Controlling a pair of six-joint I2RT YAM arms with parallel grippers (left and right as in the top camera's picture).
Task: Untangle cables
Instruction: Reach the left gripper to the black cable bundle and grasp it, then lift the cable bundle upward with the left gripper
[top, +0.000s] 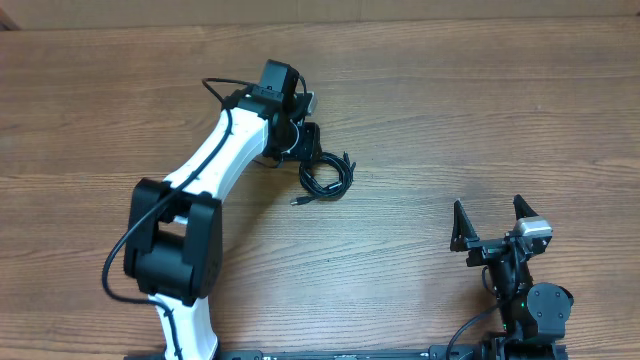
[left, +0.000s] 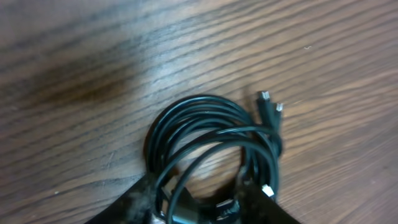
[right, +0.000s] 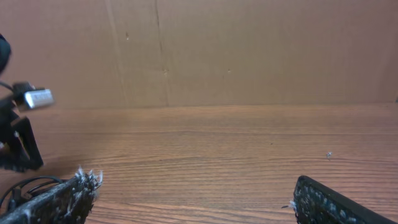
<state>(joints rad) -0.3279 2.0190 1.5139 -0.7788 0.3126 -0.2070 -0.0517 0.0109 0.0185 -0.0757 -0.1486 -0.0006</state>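
Jaws apart on left gripper (left: 198, 202), straddling near edge of the cables (left: 205, 102): one roundish coil lying just ahead, plugs at its far right. Jaws apart also on right gripper (top: 492, 225), well away from coil, so probably left arm's move.

left claw (top: 308, 150) overhanging cables (top: 328, 178), far side; open table (top: 480, 110) near side, rightward

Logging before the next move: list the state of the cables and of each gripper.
cables: coiled in one bundle, not separated, plug ends poking out at one side.
left gripper: open, fingers straddling the bundle's near edge.
right gripper: open, holding nothing, well apart from the cables.
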